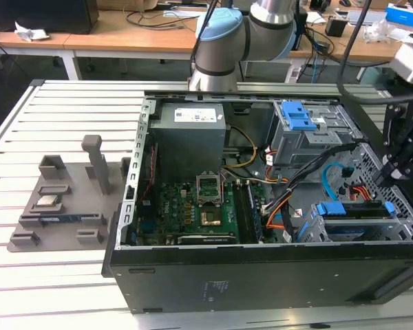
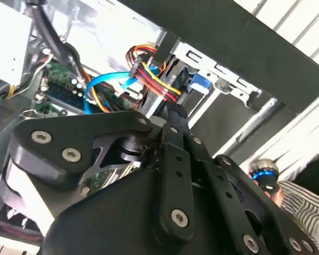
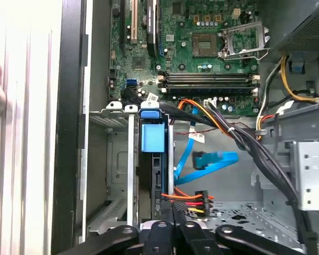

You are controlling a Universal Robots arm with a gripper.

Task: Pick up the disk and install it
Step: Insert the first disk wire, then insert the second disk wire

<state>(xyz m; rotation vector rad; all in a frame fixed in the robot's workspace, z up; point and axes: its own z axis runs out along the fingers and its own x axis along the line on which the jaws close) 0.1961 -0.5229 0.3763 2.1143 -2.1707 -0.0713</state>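
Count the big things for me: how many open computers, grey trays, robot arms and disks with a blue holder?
Open computer case: 1
Grey tray: 1
Robot arm: 1
Disk in its blue holder: 1
Total: 4

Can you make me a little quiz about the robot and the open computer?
1. True or false: the disk with its blue bracket sits on edge in the metal bay of the computer case.
2. The hand is nearest to: A) the grey tray, B) the disk, C) the power supply.
3. What colour is the flat cable lying beside the disk?

Key: 1 true; 2 B; 3 blue.
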